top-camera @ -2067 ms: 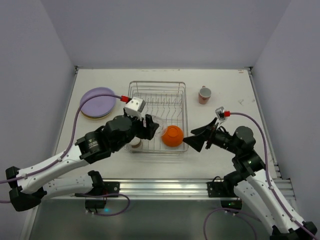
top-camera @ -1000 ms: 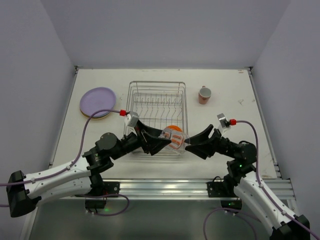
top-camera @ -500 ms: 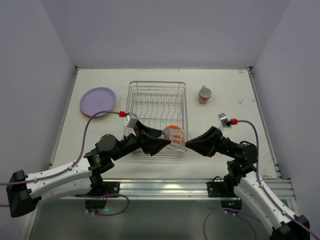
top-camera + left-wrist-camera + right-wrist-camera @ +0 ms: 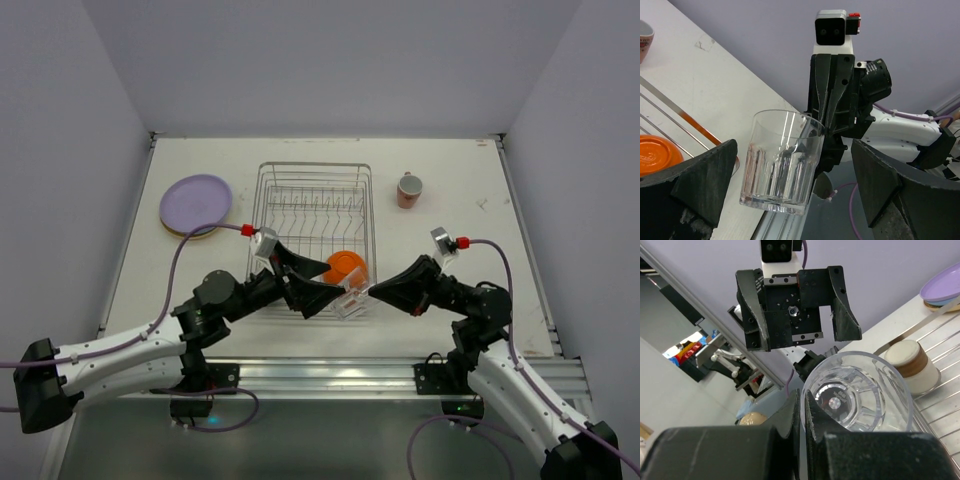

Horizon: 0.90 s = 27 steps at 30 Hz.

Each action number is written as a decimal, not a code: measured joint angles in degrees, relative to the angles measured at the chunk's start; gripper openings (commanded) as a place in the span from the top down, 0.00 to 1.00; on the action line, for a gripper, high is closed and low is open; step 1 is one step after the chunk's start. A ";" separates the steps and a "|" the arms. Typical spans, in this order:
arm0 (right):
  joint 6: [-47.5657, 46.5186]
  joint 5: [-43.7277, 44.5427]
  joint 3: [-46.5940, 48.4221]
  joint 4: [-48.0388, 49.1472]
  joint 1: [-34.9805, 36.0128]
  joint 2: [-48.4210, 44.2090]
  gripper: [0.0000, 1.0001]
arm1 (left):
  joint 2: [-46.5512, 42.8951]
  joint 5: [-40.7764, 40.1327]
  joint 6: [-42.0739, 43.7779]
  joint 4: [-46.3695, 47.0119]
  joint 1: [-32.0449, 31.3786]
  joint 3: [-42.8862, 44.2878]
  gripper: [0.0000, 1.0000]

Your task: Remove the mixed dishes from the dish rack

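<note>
At the far left of the desk (image 4: pixel 450 180) sits a stack of plates with the purple plate (image 4: pixel 195 200) on top. They are out of the dish rack (image 4: pixel 315 166), so they look done.

Next comes the left hand (image 4: pixel 794 165). Its two fingers are spread wide, one on each side of the clear glass (image 4: pixel 780 160), and they do not touch it. It holds nothing. I think it is open like this so the glass can be pulled away without a bump.

The dish rack is a silver wire basket in the middle of the desk. The orange bowl (image 4: pixel 345 268) lies upside down in its near right part, so it is not unloaded yet. A cream cup (image 4: pixel 912 362) shows by the wires in the right wrist view. I cannot tell if it is in the rack or just beside it.

The clear glass is up in the air by the rack's near right corner, between the two hands. Its open mouth faces the right hand (image 4: pixel 375 290).

The right hand is closed on the rim of the glass. One finger is inside and one is outside, and they pinch the wall. That is why the glass does not fall. This looks like a pass from hand to hand, maybe so the glass can go down on the right side of the desk. A pinch on a smooth rim is small, so the glass could slip or swing.

Far right, the pink mug (image 4: pixel 409 189) stands on the desk, well apart from the rack.
</note>
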 measured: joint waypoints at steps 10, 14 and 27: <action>-0.59 -0.31 -0.07 -0.55 0.02 0.00 1.00 | -2.89 -2.73 0.66 -3.45 0.00 0.04 0.00; -3.45 0.20 0.79 -6.25 0.02 -0.07 1.00 | -4.24 -7.28 2.08 -10.60 0.00 1.46 0.00; -24.90 15.96 21.90 -46.31 0.04 2.05 1.00 | -7.10 -23.82 7.04 -32.85 0.00 8.68 0.00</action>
